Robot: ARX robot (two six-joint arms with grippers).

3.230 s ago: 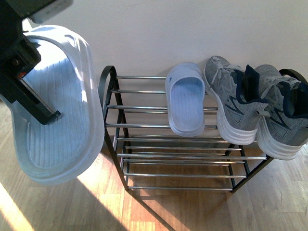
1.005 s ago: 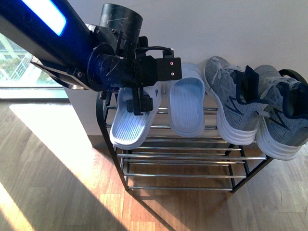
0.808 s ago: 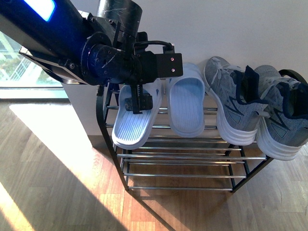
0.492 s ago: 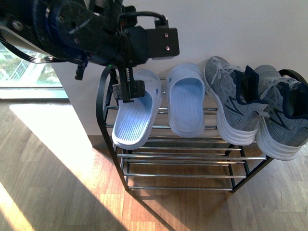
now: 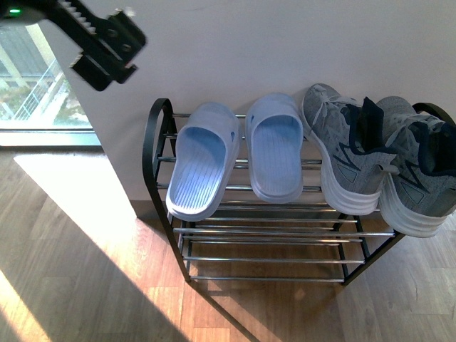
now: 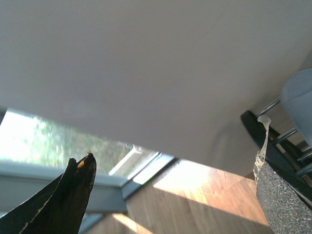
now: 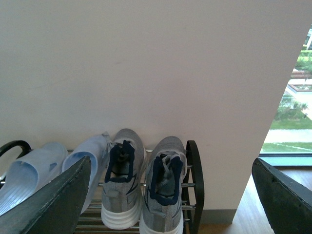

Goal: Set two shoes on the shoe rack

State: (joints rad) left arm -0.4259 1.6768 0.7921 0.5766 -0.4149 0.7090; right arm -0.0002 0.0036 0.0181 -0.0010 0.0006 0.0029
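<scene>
Blue sandals (image 5: 203,167) on rack (image 5: 158,128) | left gripper (image 6: 170,195) jaws wide, well apart | right gripper (image 7: 170,195) jaws wide

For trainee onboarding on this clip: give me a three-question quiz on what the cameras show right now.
1. True or false: both pale blue rubber slide sandals lie on the top tier of the black-framed chrome-rod shoe rack.
2. How many shoes sit on that rack?
3. The left claw is: A) shut on a sandal, B) open and empty, C) out of view.

Key:
1. True.
2. Four: two sandals and two grey knit lace-up sneakers.
3. B; the right claw is open too.
</scene>
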